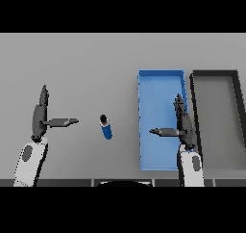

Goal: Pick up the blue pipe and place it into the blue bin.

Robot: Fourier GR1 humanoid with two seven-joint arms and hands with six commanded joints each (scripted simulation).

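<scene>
you have the blue pipe (pixel 105 127) lying on the grey table (pixel 86 63), short and slightly tilted, its dark end toward the far side; it sits between your two hands, just left of the blue bin (pixel 144 121) and apart from it; your left hand (pixel 40 117) hovers to the pipe's left, fingers straight and pointing away, thumb stretched out toward the pipe, holding nothing; your right hand (pixel 182 123) shows over the blue bin's right edge, fingers likewise straight, thumb pointing left, empty; a dark-rimmed grey bin (pixel 193 97) stands just right of the blue one.
</scene>
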